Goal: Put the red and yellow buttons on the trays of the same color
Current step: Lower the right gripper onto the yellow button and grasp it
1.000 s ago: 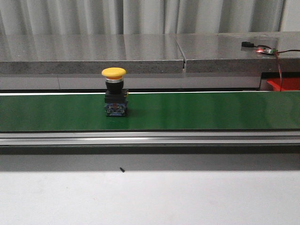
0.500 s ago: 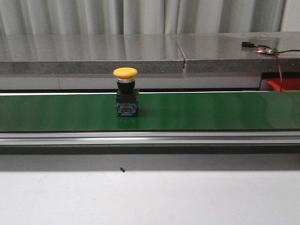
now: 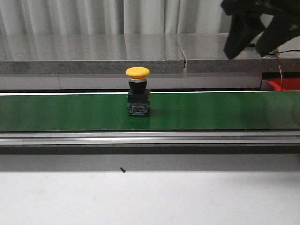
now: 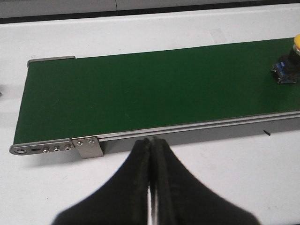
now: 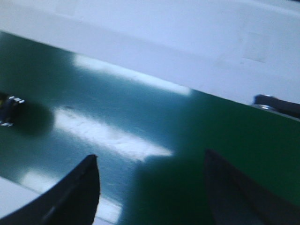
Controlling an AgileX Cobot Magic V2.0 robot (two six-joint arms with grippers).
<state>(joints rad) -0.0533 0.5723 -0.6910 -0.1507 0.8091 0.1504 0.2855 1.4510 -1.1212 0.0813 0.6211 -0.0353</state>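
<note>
Right wrist view blurred throughout; button (image 5: 8, 111) cut off at 9 o'clock edge, colour not readable there. Left wrist view: yellow button (image 4: 289, 65) clipped at 3 o'clock edge. Front view: right gripper (image 3: 255, 44) cropped at 1 o'clock; red tray (image 3: 284, 84) mostly out of frame, 3 o'clock.

The green conveyor belt (image 3: 211, 112) is carrying the yellow button (image 3: 138, 92), which is standing upright, well apart from the right fingers (image 3: 236, 35).
</note>
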